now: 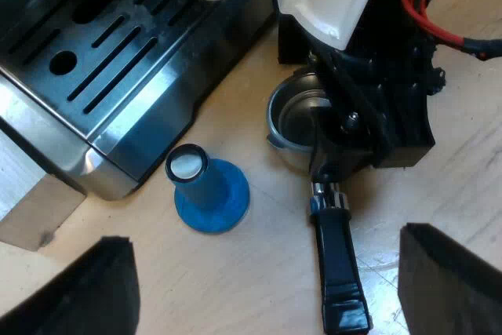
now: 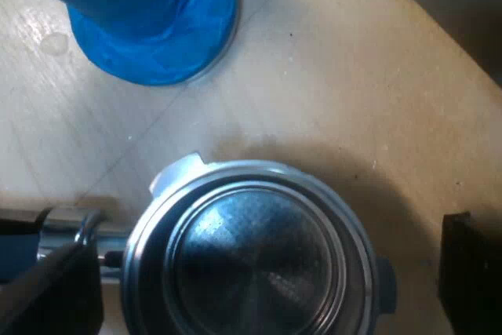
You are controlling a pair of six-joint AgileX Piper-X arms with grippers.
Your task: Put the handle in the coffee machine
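Observation:
The metal holder lies flat on the wooden table, its round basket (image 1: 292,115) close to the machine's front and its dark handle (image 1: 337,264) pointing away from it. My right gripper (image 1: 339,154) is low over the holder where the basket meets the handle. In the right wrist view the right gripper (image 2: 267,272) is open, one finger (image 2: 55,288) by the handle's neck and the other finger (image 2: 471,272) a little clear of the basket (image 2: 251,253). My left gripper (image 1: 267,272) hangs open above the table, over the handle.
A blue tamper (image 1: 208,192) stands on its base between the machine's corner and the holder, and looms close by the basket as the blue tamper (image 2: 149,21). The espresso machine's slotted drip tray (image 1: 102,60) is nearby. A wooden block (image 1: 31,209) sits at the machine's corner.

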